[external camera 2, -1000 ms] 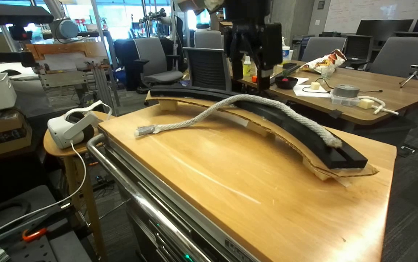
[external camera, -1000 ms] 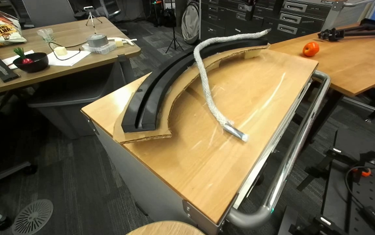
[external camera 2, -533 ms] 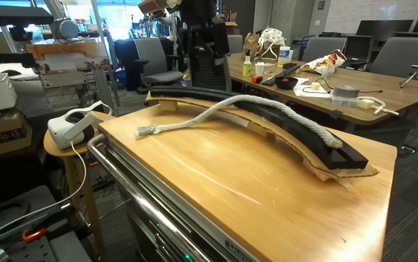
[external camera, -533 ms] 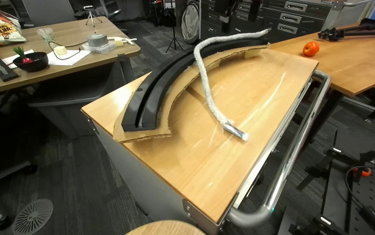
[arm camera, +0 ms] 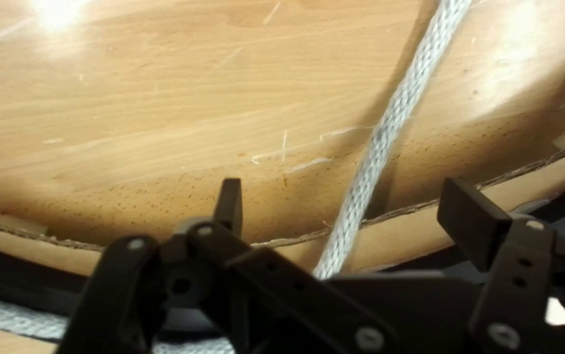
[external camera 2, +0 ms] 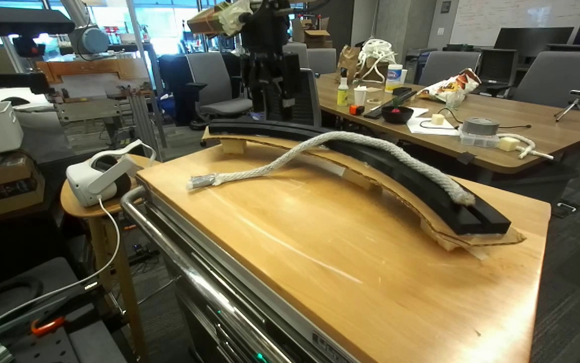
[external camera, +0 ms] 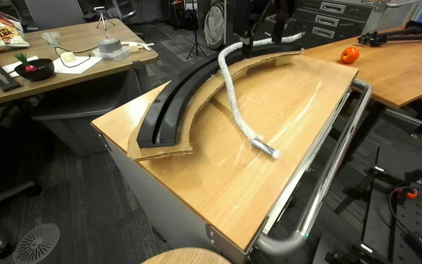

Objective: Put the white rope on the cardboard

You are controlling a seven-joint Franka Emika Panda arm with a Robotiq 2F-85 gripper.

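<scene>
The white rope [external camera: 232, 96] lies bent. Its taped end rests on the wooden tabletop in both exterior views, and its frayed end lies over one end of the arc-shaped cardboard [external camera: 192, 106]. That cardboard [external camera 2: 363, 167] carries a black grooved top. In the wrist view the rope [arm camera: 395, 115] crosses the cardboard's tan edge [arm camera: 403, 228] at a slant, then passes behind the gripper parts. My gripper [arm camera: 341, 189] is open, its fingers wide apart with the rope seen between them but not gripped. In an exterior view the gripper [external camera: 262, 44] hangs over the far half of the arc.
A metal rail [external camera: 328, 183] runs along the cart's edge. Beside the cart, a stool holds a white headset [external camera 2: 98, 176]. Another table bears a black bowl [external camera: 36, 69], a tape roll [external camera: 109, 46] and a snack bag [external camera: 3, 32]. An orange-red fruit [external camera: 350, 55] sits on a neighbouring table.
In an exterior view my gripper has come in from the top and moved down towards the arc; in both exterior views it has shifted. The rope and cardboard have not moved.
</scene>
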